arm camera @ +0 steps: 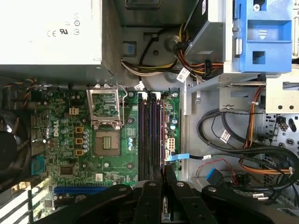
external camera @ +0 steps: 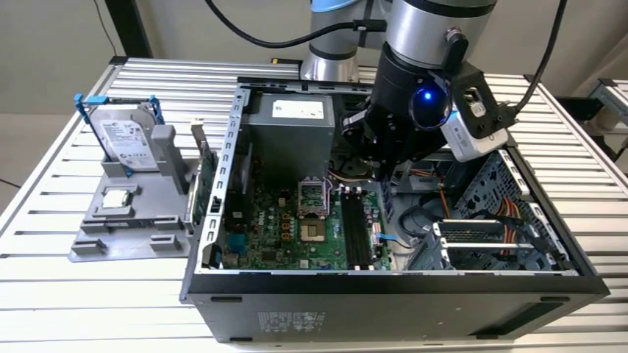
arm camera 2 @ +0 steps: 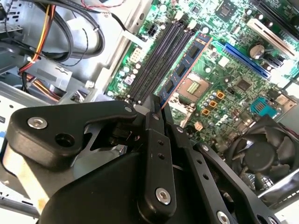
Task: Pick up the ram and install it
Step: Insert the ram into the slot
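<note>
The ram is picked up. The pincer is clamped on 1 end and holds it on edge, lengthwise over the memory slots. I judge seating is left; I cannot tell which slot it meets. The CPU socket lies just beside the slots, and loose cables crowd the other side. A hard drive stands on the tabletop at the exterior view's left.
</note>
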`<state>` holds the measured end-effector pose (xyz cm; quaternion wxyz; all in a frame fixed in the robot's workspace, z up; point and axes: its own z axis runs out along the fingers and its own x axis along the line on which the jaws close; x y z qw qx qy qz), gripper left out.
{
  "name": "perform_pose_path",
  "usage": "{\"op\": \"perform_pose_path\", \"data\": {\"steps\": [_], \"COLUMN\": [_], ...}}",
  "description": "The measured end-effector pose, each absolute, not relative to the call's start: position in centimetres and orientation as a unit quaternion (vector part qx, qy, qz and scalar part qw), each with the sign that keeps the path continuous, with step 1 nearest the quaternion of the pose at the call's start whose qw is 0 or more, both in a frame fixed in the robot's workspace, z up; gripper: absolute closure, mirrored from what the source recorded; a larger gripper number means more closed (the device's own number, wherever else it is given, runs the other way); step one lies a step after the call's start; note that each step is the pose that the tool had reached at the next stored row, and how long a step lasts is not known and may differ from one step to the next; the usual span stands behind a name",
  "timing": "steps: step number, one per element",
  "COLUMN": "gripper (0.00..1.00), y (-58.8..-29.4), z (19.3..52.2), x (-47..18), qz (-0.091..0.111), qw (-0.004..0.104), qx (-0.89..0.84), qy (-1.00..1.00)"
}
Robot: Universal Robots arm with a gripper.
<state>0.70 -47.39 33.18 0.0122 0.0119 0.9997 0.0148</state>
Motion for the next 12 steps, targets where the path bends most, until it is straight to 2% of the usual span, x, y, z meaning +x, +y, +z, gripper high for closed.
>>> {"op": "perform_pose_path", "data": {"steps": [12], "gripper": [1.0], "y": [-47.39], "z": [32.63], "x": [1.11], "qz": [0.015], "qw": [0.012], "qx": [0.012], "qy": [1.0]}}
